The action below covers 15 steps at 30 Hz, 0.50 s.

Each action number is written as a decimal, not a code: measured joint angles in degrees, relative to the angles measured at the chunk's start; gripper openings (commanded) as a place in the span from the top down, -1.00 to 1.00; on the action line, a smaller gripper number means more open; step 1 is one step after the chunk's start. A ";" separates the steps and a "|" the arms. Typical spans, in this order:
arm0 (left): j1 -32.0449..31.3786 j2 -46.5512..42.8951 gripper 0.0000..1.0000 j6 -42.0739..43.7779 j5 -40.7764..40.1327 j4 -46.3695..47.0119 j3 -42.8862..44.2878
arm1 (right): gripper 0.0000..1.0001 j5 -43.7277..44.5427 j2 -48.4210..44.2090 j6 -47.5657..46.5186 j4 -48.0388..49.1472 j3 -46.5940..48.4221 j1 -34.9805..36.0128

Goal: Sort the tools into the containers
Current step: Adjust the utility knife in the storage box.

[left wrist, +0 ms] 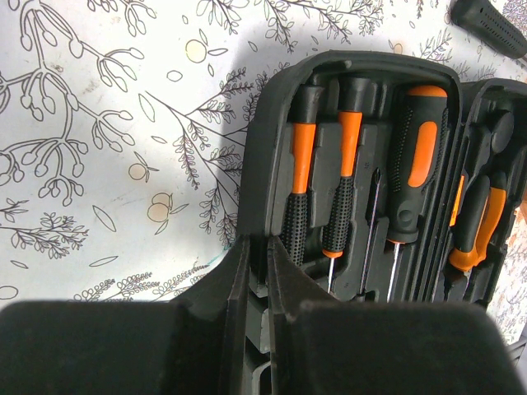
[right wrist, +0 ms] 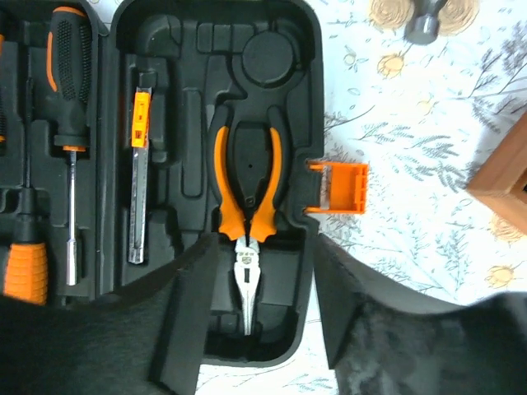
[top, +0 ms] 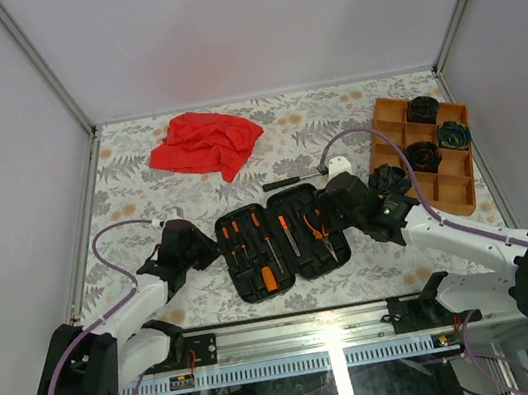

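The black tool case (top: 258, 282) lies open at the table's front centre, its orange latch (right wrist: 342, 188) on the right. It holds orange-and-black screwdrivers (left wrist: 416, 164) and orange-handled pliers (right wrist: 245, 185) in their slots. My left gripper (left wrist: 260, 255) is shut on the case's left wall (left wrist: 251, 177). My right gripper (right wrist: 262, 255) is open above the case's right half, straddling the pliers' nose. The hammer (top: 294, 181) lies on the table behind the case. The orange tray (top: 455, 188) at the right holds four dark coiled bundles, one greenish (top: 453, 135). One bundle (top: 386, 179) lies in the tray's front-left compartment.
A crumpled red cloth (top: 204, 142) lies at the back left. The floral table is walled in by white panels at the left, back and right. The tray's corner (right wrist: 502, 177) is close to the right of my right gripper.
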 measured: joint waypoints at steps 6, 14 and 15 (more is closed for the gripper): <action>0.00 0.00 1.00 0.00 -0.02 -0.02 0.00 | -0.27 0.94 0.11 -2.03 0.42 0.09 0.00; 0.00 -0.07 1.00 0.02 -0.44 -0.11 0.00 | -0.24 -2.36 1.97 -3.98 0.39 1.57 0.00; 0.00 -0.09 1.00 0.02 -0.46 -0.15 0.00 | -0.24 -2.40 2.05 -4.04 0.39 1.57 0.00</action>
